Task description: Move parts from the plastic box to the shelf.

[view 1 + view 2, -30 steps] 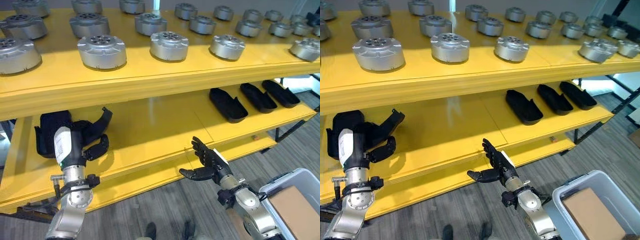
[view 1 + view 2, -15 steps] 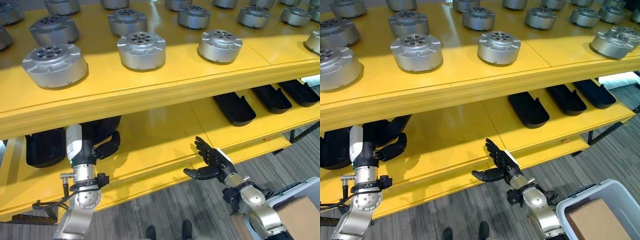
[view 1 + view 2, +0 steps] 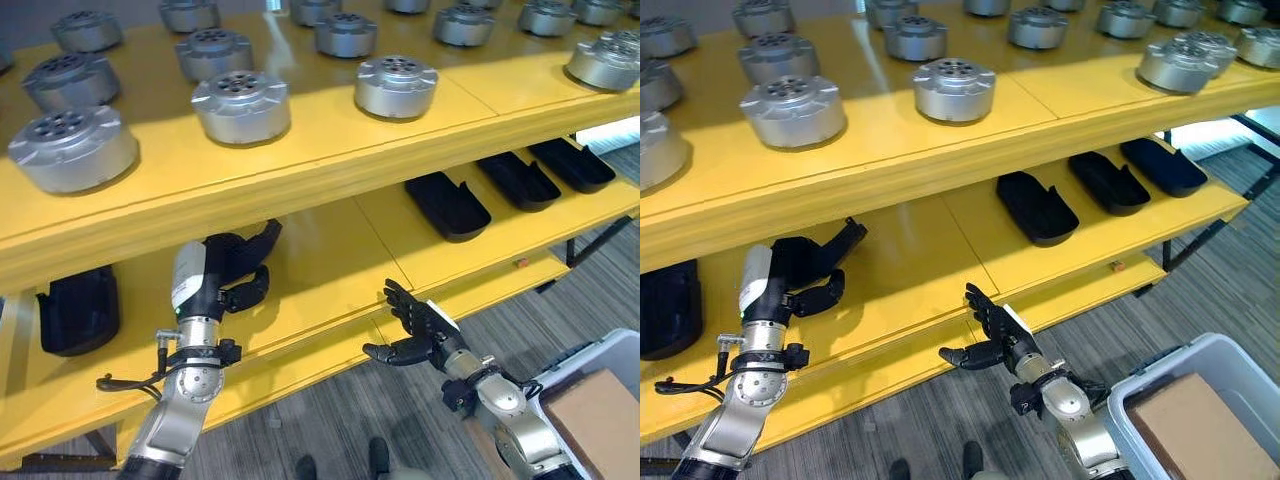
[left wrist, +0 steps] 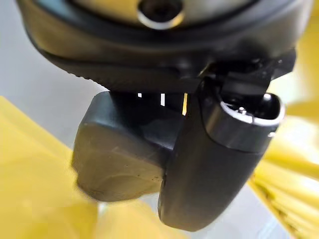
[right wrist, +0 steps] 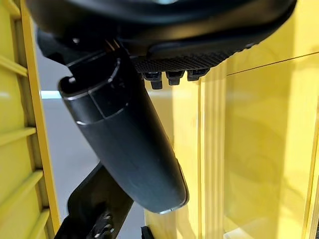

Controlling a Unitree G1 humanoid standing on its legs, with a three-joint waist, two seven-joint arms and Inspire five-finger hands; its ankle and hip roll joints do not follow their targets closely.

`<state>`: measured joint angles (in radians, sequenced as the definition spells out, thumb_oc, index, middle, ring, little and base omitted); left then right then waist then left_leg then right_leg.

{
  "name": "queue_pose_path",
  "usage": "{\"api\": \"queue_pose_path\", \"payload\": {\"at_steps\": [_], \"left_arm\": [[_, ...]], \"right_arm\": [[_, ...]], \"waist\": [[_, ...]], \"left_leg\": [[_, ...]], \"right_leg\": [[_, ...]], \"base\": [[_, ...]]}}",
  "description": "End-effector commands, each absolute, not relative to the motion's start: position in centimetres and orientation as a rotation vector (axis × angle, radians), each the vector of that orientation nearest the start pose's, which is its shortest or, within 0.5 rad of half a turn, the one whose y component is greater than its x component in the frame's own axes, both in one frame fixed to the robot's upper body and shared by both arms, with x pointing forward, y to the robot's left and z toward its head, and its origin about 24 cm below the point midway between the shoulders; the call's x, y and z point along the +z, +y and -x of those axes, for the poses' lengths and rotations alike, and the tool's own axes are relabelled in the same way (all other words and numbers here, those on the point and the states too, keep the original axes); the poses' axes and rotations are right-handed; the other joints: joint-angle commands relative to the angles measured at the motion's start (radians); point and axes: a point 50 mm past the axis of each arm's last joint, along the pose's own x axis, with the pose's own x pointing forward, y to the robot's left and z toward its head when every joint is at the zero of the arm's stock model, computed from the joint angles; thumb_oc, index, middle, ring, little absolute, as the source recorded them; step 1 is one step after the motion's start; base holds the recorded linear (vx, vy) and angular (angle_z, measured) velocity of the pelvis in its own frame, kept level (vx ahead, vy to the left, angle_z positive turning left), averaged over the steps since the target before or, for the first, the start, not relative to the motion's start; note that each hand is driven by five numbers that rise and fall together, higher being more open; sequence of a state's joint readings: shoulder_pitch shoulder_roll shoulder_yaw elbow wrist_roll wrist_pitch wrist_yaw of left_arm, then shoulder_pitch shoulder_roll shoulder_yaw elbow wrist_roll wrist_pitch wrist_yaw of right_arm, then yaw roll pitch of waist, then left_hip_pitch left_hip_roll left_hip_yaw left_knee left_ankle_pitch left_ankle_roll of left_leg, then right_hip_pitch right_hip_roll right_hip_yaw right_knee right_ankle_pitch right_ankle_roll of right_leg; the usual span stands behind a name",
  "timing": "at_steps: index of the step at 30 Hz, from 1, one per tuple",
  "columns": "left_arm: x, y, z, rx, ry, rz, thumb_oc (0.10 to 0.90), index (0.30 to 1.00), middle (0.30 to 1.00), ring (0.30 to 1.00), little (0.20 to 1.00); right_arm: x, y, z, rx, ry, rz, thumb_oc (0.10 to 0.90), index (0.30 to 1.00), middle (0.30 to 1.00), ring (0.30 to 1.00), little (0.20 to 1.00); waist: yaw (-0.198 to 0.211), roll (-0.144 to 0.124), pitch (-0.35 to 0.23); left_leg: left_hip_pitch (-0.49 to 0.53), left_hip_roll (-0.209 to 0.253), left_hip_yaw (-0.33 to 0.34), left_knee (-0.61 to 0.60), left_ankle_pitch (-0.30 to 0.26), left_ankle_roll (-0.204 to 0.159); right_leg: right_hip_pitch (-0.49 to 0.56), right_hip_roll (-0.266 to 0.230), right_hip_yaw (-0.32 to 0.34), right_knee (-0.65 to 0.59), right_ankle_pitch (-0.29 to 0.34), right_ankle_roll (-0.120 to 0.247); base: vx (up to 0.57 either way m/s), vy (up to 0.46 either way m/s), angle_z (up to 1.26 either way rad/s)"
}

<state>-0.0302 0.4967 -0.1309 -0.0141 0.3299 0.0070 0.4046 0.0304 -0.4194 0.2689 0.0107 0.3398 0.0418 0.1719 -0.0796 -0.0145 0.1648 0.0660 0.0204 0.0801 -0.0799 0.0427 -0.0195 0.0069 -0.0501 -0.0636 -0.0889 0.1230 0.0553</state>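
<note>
A black part [image 3: 240,262] is held in the left hand [image 3: 215,285], whose fingers are curled round it, over the lower board of the yellow shelf [image 3: 330,255]; whether the part already rests on the board cannot be told. One black part [image 3: 78,308] is laid at the far left of this board, and three more [image 3: 447,205] are laid in a row on the right side. The upper board is covered with round silver parts [image 3: 240,105]. So the task is judged to be partly done, with this piece not yet released.

The right hand [image 3: 412,330] is kept in front of the shelf edge with fingers spread and nothing held. The plastic box [image 3: 1195,375] is cut off at the lower right corner; a brown cardboard sheet [image 3: 1190,425] is seen inside, and it cannot be told if any parts are left under it.
</note>
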Motion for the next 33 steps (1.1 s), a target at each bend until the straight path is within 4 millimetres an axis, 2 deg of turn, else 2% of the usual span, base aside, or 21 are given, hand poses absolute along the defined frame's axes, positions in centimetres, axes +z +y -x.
{"api": "queue_pose_path", "payload": {"at_steps": [1, 5, 7, 11, 13, 15, 16, 20, 24, 33], "left_arm": [[12.4, 22.7, -27.9, 0.401, -0.396, -0.843, 0.400, 0.300, 0.300, 0.300, 0.300], [12.1, 22.8, -28.7, 0.490, -0.387, -0.860, 0.400, 0.300, 0.300, 0.300, 0.300], [12.6, 22.8, -29.1, 0.562, -0.396, -0.857, 0.400, 0.300, 0.300, 0.300, 0.300], [12.7, 23.2, -29.2, 0.623, -0.365, -0.861, 0.400, 0.300, 0.300, 0.300, 0.300], [12.3, 23.0, -29.2, 0.623, -0.343, -0.881, 0.400, 0.300, 0.300, 0.300, 0.300], [11.9, 23.1, -29.4, 0.641, -0.322, -0.853, 0.400, 0.300, 0.300, 0.300, 0.300], [11.6, 23.5, -29.7, 0.668, -0.301, -0.859, 0.400, 0.300, 0.300, 0.300, 0.300], [10.7, 24.4, -30.1, 0.692, -0.253, -0.889, 0.400, 0.300, 0.300, 0.300, 0.300], [10.8, 24.7, -30.2, 0.726, -0.239, -0.877, 0.400, 0.300, 0.300, 0.300, 0.300], [10.9, 26.5, -30.4, 0.837, -0.192, -0.825, 0.400, 0.300, 0.300, 0.300, 0.300]], "right_arm": [[6.0, -14.8, -25.1, 0.479, -0.020, 0.045, 0.900, 1.000, 1.000, 1.000, 1.000], [6.4, -14.3, -25.6, 0.485, -0.042, 0.047, 0.900, 1.000, 1.000, 1.000, 1.000], [6.8, -13.7, -26.1, 0.495, -0.073, 0.051, 0.900, 1.000, 1.000, 1.000, 1.000], [7.2, -13.0, -26.3, 0.530, -0.087, 0.054, 0.900, 1.000, 1.000, 1.000, 1.000], [7.4, -13.1, -26.0, 0.521, -0.099, 0.058, 0.900, 1.000, 1.000, 1.000, 1.000], [7.7, -13.5, -26.0, 0.491, -0.115, 0.063, 0.900, 1.000, 1.000, 1.000, 1.000], [7.7, -13.7, -26.1, 0.486, -0.118, 0.066, 0.900, 1.000, 1.000, 1.000, 1.000], [7.2, -13.6, -26.0, 0.473, -0.099, 0.058, 0.900, 1.000, 1.000, 1.000, 1.000], [6.9, -13.6, -25.9, 0.481, -0.082, 0.059, 0.900, 1.000, 1.000, 1.000, 1.000], [7.6, -12.7, -26.1, 0.515, -0.104, 0.067, 0.900, 1.000, 1.000, 1.000, 1.000]], "waist": [[0.000, -0.004, -0.055], [-0.002, -0.002, -0.014], [0.007, -0.003, 0.028], [0.027, -0.004, 0.074], [0.002, -0.002, 0.092], [-0.022, 0.006, 0.107], [-0.029, 0.013, 0.113], [-0.039, 0.020, 0.124], [-0.044, 0.025, 0.132], [-0.047, 0.021, 0.174]], "left_leg": [[0.003, 0.018, 0.089, -0.007, -0.076, -0.012], [-0.043, 0.024, 0.091, -0.007, -0.058, -0.013], [-0.087, 0.030, 0.070, -0.007, -0.035, -0.016], [-0.126, 0.034, 0.030, -0.007, -0.011, -0.021], [-0.115, 0.085, 0.145, -0.007, 0.023, -0.049], [-0.111, 0.112, 0.225, 0.000, 0.046, -0.070], [-0.110, 0.115, 0.244, 0.007, 0.047, -0.073], [-0.088, 0.102, 0.253, 0.012, 0.028, -0.067], [-0.078, 0.084, 0.251, 0.008, 0.021, -0.058], [-0.098, 0.081, 0.248, 0.018, 0.016, -0.058]], "right_leg": [[-0.001, -0.023, -0.025, 0.002, -0.066, 0.076], [-0.044, -0.019, -0.016, 0.002, -0.056, 0.071], [-0.073, -0.007, -0.011, 0.002, -0.050, 0.061], [-0.087, 0.004, -0.016, 0.002, -0.050, 0.052], [-0.085, -0.021, -0.097, 0.003, -0.050, 0.051], [-0.092, -0.042, -0.153, 0.014, -0.049, 0.051], [-0.098, -0.055, -0.167, 0.027, -0.053, 0.052], [-0.085, -0.064, -0.169, 0.035, -0.061, 0.058], [-0.084, -0.065, -0.158, 0.028, -0.056, 0.061], [-0.106, -0.059, -0.141, 0.031, -0.058, 0.063]], "base": [[-0.09, -0.038, -0.12], [-0.10, -0.046, -0.12], [-0.15, -0.087, -0.01], [-0.06, -0.073, 0.09], [-0.06, -0.034, 0.18], [-0.09, 0.052, 1.32], [-0.05, 0.086, 1.43], [0.03, 0.056, 0.35], [0.03, 0.040, 0.10], [-0.05, -0.029, -0.01]]}}
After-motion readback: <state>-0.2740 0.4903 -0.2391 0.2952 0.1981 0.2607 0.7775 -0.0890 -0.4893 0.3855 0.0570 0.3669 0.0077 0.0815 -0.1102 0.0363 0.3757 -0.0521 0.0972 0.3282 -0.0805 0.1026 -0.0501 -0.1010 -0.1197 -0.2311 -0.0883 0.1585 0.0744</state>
